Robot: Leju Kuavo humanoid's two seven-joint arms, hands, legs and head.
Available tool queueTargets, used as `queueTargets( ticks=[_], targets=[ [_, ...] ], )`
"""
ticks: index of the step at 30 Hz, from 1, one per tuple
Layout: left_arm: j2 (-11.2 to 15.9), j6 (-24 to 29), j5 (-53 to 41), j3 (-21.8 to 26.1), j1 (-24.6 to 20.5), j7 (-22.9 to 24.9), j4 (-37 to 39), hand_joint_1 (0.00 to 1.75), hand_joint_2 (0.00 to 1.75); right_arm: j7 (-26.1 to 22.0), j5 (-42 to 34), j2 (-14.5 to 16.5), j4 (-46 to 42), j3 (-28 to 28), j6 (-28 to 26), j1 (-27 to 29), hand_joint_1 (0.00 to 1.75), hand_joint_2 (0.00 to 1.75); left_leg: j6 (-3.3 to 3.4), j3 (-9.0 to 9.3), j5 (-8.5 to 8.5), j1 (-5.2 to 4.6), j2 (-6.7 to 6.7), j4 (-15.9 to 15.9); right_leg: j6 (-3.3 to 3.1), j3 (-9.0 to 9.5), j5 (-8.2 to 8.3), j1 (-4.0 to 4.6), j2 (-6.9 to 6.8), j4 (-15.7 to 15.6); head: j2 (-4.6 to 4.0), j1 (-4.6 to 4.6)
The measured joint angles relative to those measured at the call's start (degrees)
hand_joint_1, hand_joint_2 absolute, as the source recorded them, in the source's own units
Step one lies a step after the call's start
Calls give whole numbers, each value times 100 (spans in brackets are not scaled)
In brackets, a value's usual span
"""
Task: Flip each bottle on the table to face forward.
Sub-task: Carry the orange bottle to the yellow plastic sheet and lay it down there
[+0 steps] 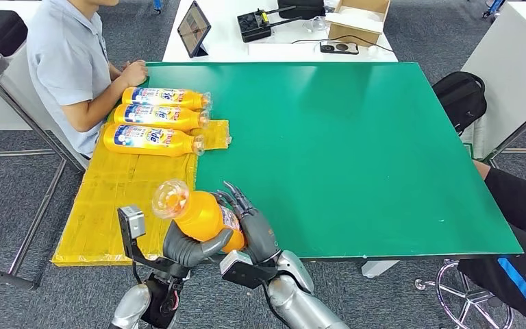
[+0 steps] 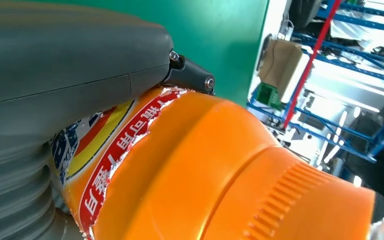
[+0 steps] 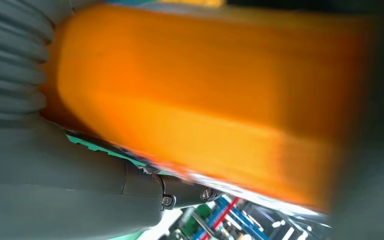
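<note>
An orange detergent bottle (image 1: pixel 202 218) with a clear cap (image 1: pixel 171 199) is held up above the table's front edge, cap towards the left. My left hand (image 1: pixel 188 248) grips it from below, thumb across its body. My right hand (image 1: pixel 250 223) is open at its right side, fingers reaching up behind it. In the left wrist view the bottle (image 2: pixel 220 165) shows a torn red-edged label beside my left hand (image 2: pixel 55 75). The right wrist view has the bottle (image 3: pixel 205 100) blurred against my right hand (image 3: pixel 55 190). Three more bottles (image 1: pixel 152 139) lie side by side at the table's left, labels up.
The green table (image 1: pixel 349 151) is bare on its right. A yellow mat (image 1: pixel 123 205) covers its left edge. One person (image 1: pixel 68 62) sits at the left with a hand by the bottles, and another person (image 1: pixel 520 212) sits at the right. A tablet (image 1: pixel 194 27) stands behind.
</note>
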Motion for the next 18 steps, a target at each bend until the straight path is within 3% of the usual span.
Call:
queueTargets(
  ticks=[4,10,15,18],
  targets=[
    [9,116,-16,32,-110,24,122,175,175,-2,-116,9,-94,86,-246,23,0,0,0,0,1,0,0,0,0,0,0,0,0,0,0,1],
    [255,815,-424,430,-680,11,590,175,175,-4,-630,-219,-858,629,-1228,127,0,0,-4,1,4,1,0,0,-1,-2,1,1,1,1,0,2],
    [603,2103,-2296,926,-1385,-183,1176,175,175,-4,-426,-418,-1726,846,-1612,320,0,0,-8,0,12,7,-2,0,-2,-3,2,6,0,5,0,1],
    [730,2519,-3470,1153,-1855,-123,1563,175,175,-4,-253,-467,-2307,846,-1630,437,0,0,-8,-2,13,8,-3,0,-2,-2,2,6,-1,6,0,1]
  ],
)
